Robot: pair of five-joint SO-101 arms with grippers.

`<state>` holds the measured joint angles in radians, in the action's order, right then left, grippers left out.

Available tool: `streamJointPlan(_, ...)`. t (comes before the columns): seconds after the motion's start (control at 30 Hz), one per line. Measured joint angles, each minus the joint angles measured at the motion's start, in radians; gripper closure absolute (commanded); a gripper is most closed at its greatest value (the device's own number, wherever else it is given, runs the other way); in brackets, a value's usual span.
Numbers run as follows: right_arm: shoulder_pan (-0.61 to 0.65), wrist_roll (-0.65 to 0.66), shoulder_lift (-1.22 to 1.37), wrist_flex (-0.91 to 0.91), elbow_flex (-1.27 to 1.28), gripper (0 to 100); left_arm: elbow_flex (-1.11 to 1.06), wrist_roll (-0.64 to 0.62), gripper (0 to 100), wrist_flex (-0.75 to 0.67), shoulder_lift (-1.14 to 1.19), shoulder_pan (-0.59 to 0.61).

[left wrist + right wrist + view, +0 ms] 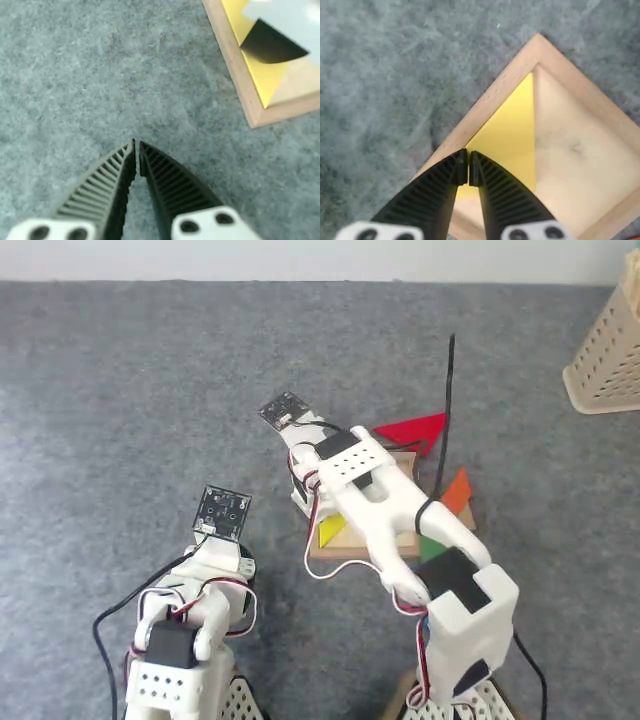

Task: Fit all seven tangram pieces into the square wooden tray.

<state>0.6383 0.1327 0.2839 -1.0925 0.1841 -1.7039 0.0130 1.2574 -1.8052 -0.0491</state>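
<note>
The right gripper (468, 159) is hanging over a corner of the square wooden tray (496, 94). Its 2 ribbed fingers are pressing together with nothing between them, the tips sitting just above the yellow piece (516, 131) near the rim. The yellow piece is lying flat inside the tray along 1 wall, and bare wood is showing beside it.

The left gripper (136, 148) is hovering over the grey carpet (75, 75) just outside another tray corner, its fingers likewise closed and holding nothing.

In the high view, a red triangle (412, 430) is lying at the tray's far side (whether it is touching the rim, I cannot tell). An orange piece (457, 490) is resting at the tray's right edge, and a green piece (432, 546) is peeking out beside the right arm. A cream slotted basket (608, 350) is standing well apart at the far right.
</note>
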Motion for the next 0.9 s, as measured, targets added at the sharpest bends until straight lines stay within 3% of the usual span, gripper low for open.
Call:
streamJointPlan(0.27, -0.133, -0.006, -0.331, -0.08, 0.1, 97.4, 0.0, 0.0, 99, 0.0, 0.0, 0.0)
streamJointPlan(0.5, -0.404, -0.006, -0.753, -0.104, 0.385, 97.2, 0.0, 0.0, 99, 0.0, 0.0, 0.0)
streamJointPlan(0.73, -0.62, 0.12, -1.106, -0.104, 0.74, 97.1, 0.0, 0.0, 99, 0.0, 0.0, 0.0)
streamJointPlan(0.9, -0.678, 0.204, -1.278, -0.104, 0.951, 97.1, 0.0, 0.0, 99, 0.0, 0.0, 0.0)
